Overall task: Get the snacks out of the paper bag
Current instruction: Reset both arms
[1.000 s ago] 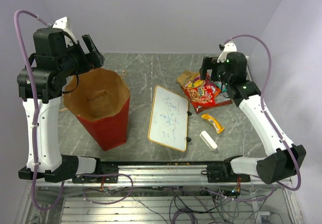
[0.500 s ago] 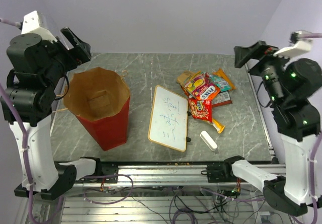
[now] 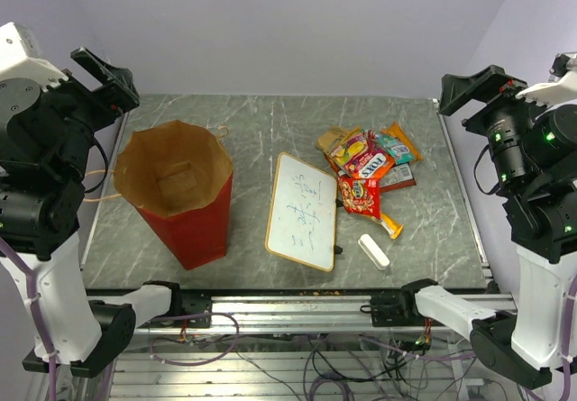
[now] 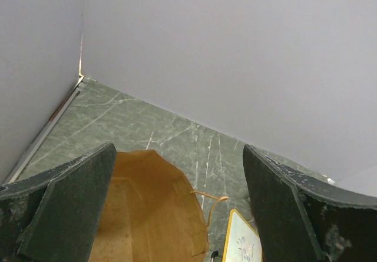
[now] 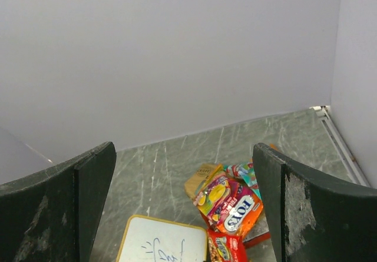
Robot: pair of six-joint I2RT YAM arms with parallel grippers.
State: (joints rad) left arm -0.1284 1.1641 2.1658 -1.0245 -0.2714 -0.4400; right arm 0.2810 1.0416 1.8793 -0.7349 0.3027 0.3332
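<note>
The paper bag (image 3: 185, 198) stands upright and open at the left, red outside, brown inside; only bare paper shows in it. It also shows in the left wrist view (image 4: 147, 209). The snacks (image 3: 365, 168) lie in a heap on the table at the right: orange, red, yellow, teal and brown packets, also in the right wrist view (image 5: 232, 200). My left gripper (image 3: 108, 81) is open and empty, raised high over the bag's far left side (image 4: 178, 156). My right gripper (image 3: 473, 90) is open and empty, raised high to the right of the heap (image 5: 182, 150).
A wood-framed whiteboard (image 3: 304, 210) lies between the bag and the snacks, with a white eraser block (image 3: 373, 250) near its front right. The bag's string handle (image 4: 209, 206) hangs off its rim. Walls close in the back and both sides.
Both arms have lifted up and swung outward, away from the bag and the snack heap. The right gripper left the heap, whose packets shifted a second ago and have lain still since.
</note>
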